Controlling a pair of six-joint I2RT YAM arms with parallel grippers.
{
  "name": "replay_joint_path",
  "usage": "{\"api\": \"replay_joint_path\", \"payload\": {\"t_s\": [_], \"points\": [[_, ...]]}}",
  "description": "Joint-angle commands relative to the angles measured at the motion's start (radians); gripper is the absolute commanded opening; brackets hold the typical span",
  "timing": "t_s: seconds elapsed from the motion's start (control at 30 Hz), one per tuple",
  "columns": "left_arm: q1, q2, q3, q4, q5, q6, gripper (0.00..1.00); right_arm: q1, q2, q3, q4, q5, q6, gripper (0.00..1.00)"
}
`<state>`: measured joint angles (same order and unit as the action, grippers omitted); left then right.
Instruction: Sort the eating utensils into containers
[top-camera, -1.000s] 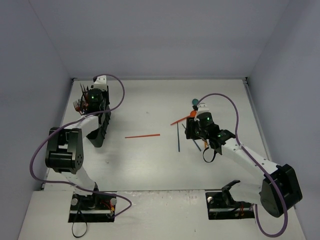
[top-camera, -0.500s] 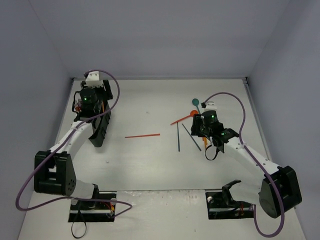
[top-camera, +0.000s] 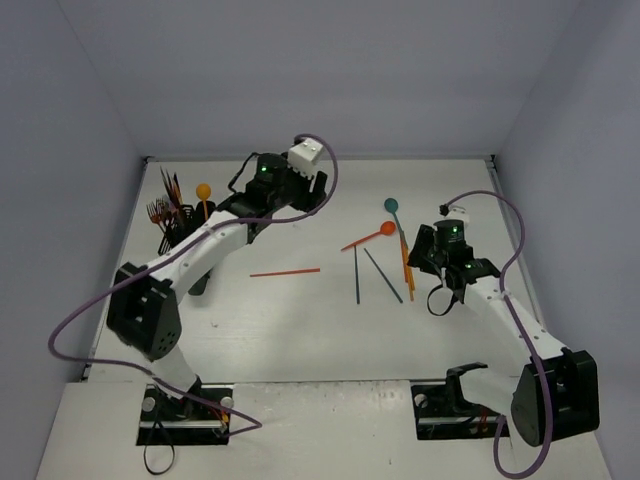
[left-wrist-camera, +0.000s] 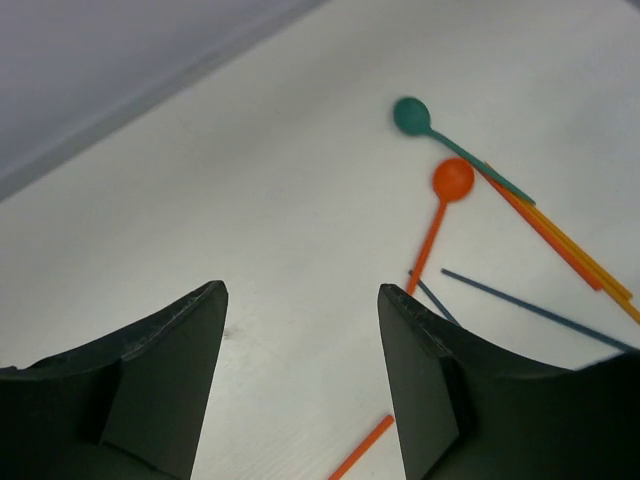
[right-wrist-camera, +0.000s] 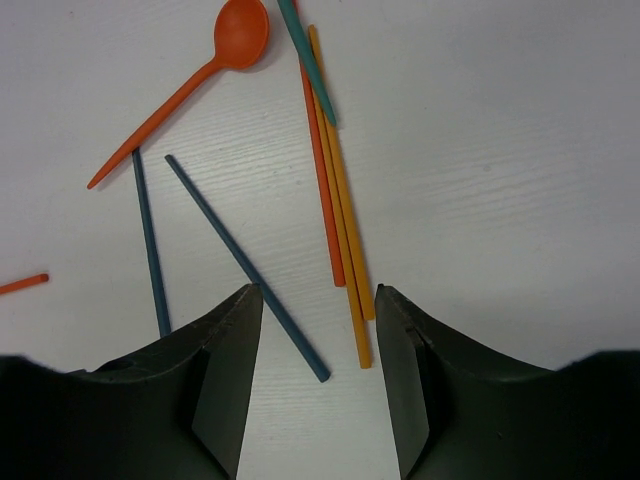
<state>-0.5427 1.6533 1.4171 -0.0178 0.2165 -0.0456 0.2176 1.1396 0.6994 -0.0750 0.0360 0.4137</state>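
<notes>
The black mesh caddy (top-camera: 178, 238) stands at the far left, with forks and an orange spoon (top-camera: 203, 190) upright in it. On the table lie a teal spoon (top-camera: 390, 205) (left-wrist-camera: 411, 115), an orange spoon (top-camera: 385, 229) (right-wrist-camera: 242, 30), two blue sticks (top-camera: 357, 275) (right-wrist-camera: 240, 260), yellow-orange sticks (top-camera: 406, 265) (right-wrist-camera: 345, 230) and a lone orange stick (top-camera: 285, 271). My left gripper (top-camera: 315, 192) (left-wrist-camera: 300, 300) is open and empty above the back middle of the table. My right gripper (top-camera: 418, 255) (right-wrist-camera: 315, 295) is open and empty, above the table just right of the yellow-orange sticks.
Grey walls close the table at the back and sides. The left arm's purple cable (top-camera: 85, 310) loops out to the left. The right arm's cable (top-camera: 510, 235) arcs toward the right wall.
My left arm has swung from over the caddy to the right, toward the table's back middle. My right gripper has shifted right, uncovering the yellow-orange sticks.
</notes>
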Motion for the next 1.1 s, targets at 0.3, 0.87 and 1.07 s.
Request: {"api": "replay_joint_path", "payload": {"t_s": [0.3,0.87,1.07], "points": [[-0.056,-0.001,0.06,-0.131,-0.065,-0.073,0.59,-0.052,0.247,0.207,0.009,-0.086,-0.106,0.35],[-0.033,-0.491,-0.285,-0.364,-0.252,-0.254,0.62,-0.053,0.904,0.824,0.003,-0.116,-0.302,0.33],[-0.029,-0.564,-0.364,-0.368,-0.243,-0.27,0.62,-0.053,0.984,0.878,-0.007,-0.091,-0.318,0.33]]}}
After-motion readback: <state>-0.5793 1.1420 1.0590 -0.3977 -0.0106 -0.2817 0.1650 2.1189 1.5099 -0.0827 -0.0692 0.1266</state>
